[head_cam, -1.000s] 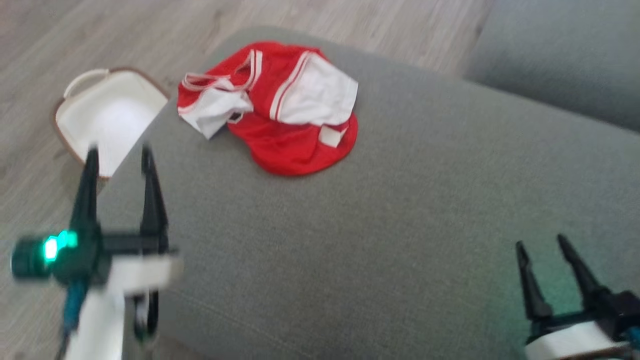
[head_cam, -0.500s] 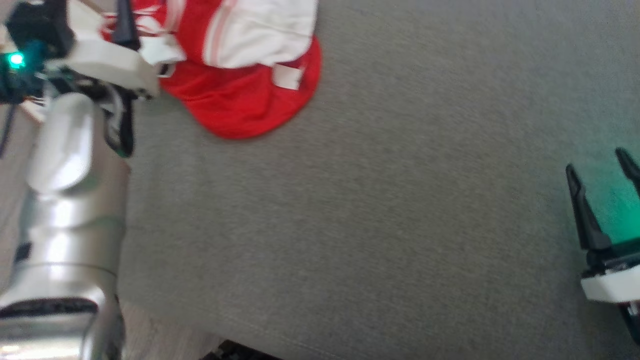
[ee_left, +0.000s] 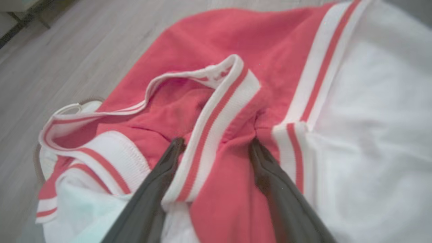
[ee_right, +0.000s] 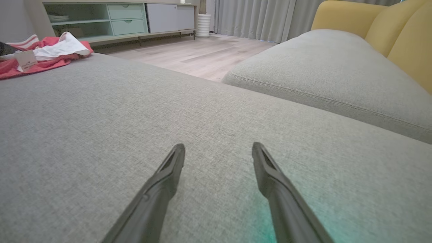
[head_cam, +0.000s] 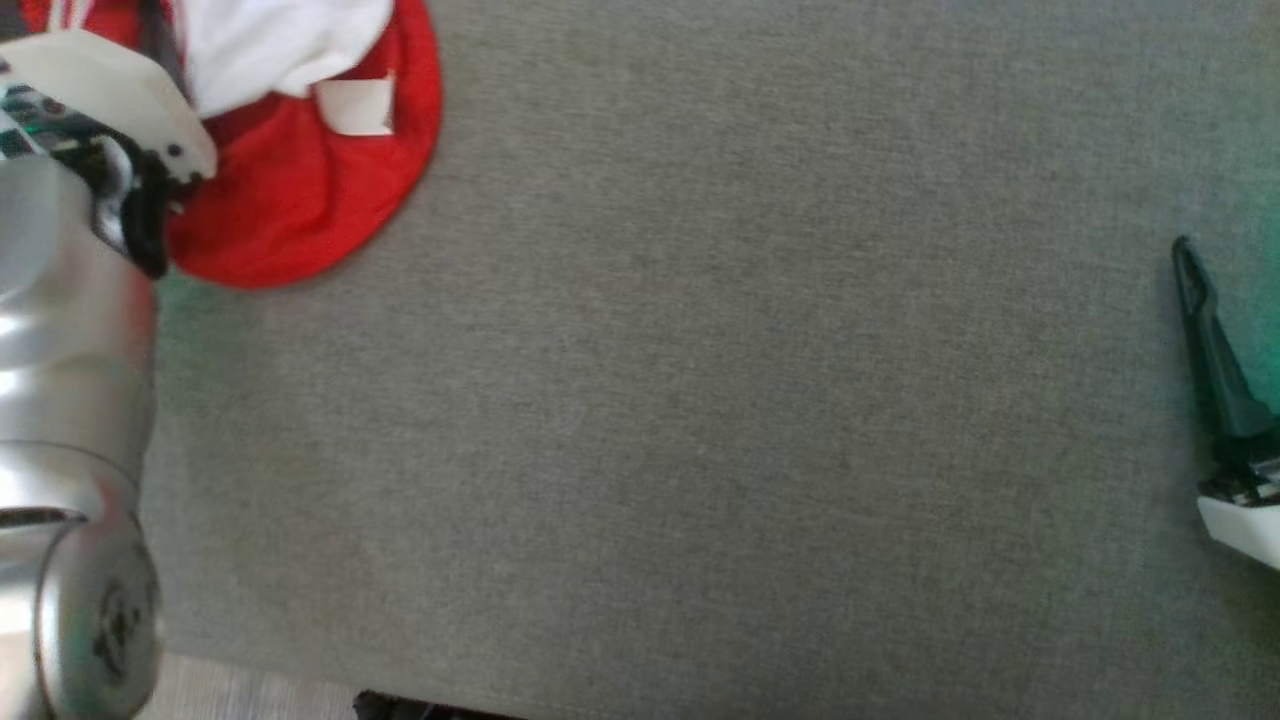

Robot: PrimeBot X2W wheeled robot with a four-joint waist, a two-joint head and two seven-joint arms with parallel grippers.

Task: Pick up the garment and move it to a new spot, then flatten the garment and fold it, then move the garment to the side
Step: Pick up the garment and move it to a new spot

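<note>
Red cloth with white striped ribbing sits right between the fingers of the left gripper (ee_left: 216, 143), which are spread wide with nothing pinched. A band of the striped trim (ee_left: 216, 111) runs up between the two tips. The tips are down at the fabric, but I can't tell if they're actually pressing in. All around that gripper is the jersey (ee_left: 209, 40), a crumpled red and white heap, not laid out at all. It sits near the edge of the grey sofa cushion (ee_right: 101, 135), with wood floor (ee_left: 50, 67) just past it. The right gripper (ee_right: 218, 148) is also spread and empty, low over bare cushion and well apart from the jersey, which is way off to its far left. So my read is that basically nothing's ticked off yet. The first grab looks about to happen, and the carry to a new spot, flattening, folding and setting aside are all left to do.
</note>
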